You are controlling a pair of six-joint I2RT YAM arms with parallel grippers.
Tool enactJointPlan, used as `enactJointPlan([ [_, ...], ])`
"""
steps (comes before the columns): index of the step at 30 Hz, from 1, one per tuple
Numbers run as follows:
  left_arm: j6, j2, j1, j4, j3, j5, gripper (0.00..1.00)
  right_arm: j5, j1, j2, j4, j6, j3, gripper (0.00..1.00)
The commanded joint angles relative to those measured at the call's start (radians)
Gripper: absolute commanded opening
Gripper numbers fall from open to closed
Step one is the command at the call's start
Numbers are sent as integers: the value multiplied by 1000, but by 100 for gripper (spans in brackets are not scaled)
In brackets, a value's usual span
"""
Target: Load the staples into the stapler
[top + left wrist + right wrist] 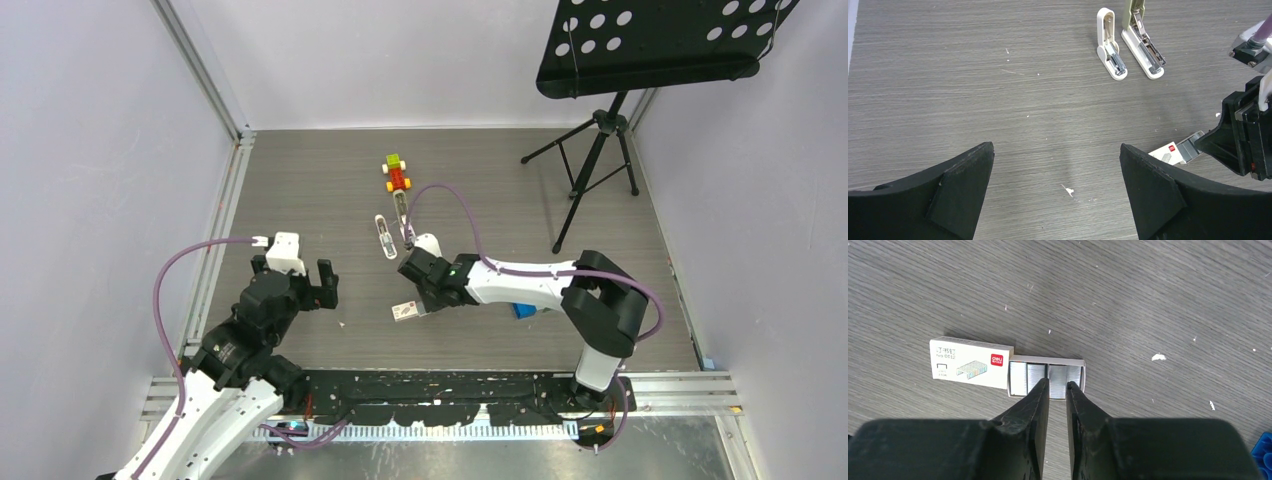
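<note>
Step in hand: picking up the staples [1045, 377], which lie exposed in their half-open carton [970, 361] on the worktop [1148, 300]. The right hand [1058, 386] sits at the carton's near edge, fingers narrow, gripping nothing. The left hand [1058, 160] is wide and empty. The stapler [1143, 47] lies well apart (apparently opened). Next move, as judged: pinch one strip squarely, then carry it across.

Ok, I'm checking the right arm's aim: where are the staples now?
In the right wrist view the staples lie in their slid-open white carton on the table, just at the right gripper's fingertips, nearer the arm bases than the stapler.
</note>
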Motion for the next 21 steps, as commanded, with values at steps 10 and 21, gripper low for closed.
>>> enactJointPlan([
  [10, 13, -9, 6, 44, -5, 7, 100, 51, 4, 30, -10, 7, 54, 26],
  [21, 14, -9, 7, 45, -6, 6, 100, 63, 5, 39, -24, 8, 55, 26],
])
